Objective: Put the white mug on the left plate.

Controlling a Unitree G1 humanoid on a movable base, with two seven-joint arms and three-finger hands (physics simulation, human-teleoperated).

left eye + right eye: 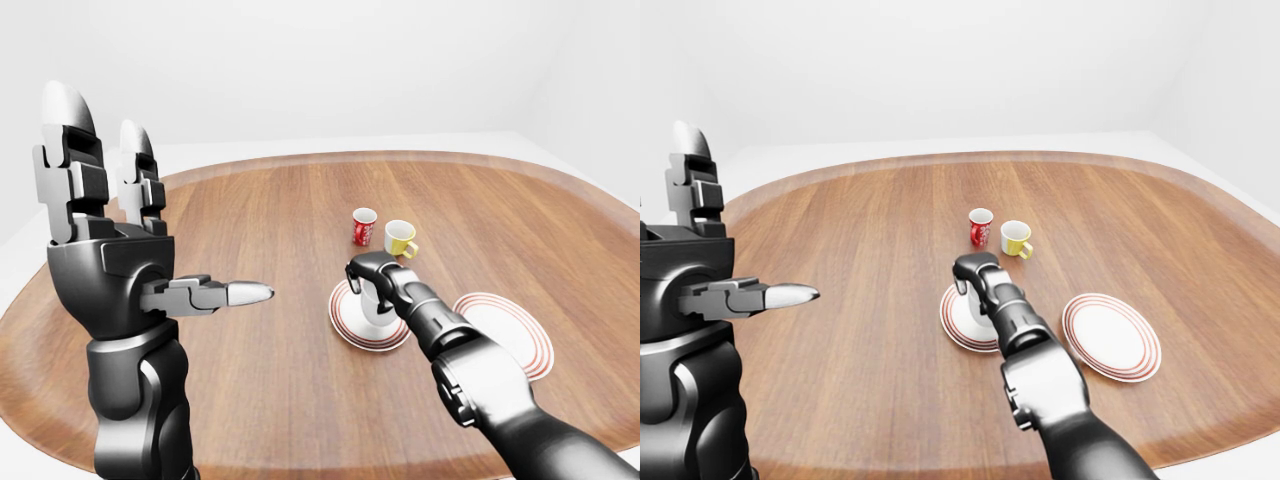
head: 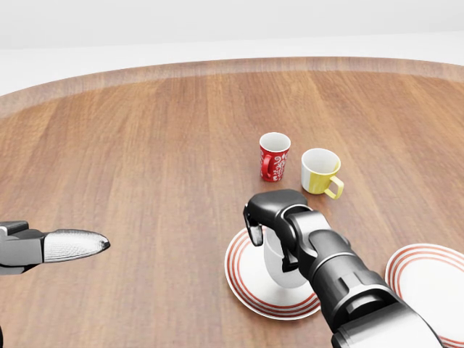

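Observation:
The white mug (image 2: 281, 267) is upright over the middle of the left plate (image 2: 236, 274), a white plate with red rings. Whether its base touches the plate I cannot tell. My right hand (image 2: 270, 233) comes in from the lower right and is shut round the mug's upper part, hiding its rim. In the left-eye view my left hand (image 1: 110, 240) is raised at the left, well away from the plate, with its fingers spread open and nothing in it.
A red patterned mug (image 2: 274, 155) and a yellow mug (image 2: 320, 172) stand just above the left plate in the head view. A second red-ringed plate (image 2: 429, 279) lies at the lower right. The round wooden table (image 2: 145, 145) spreads out on all sides.

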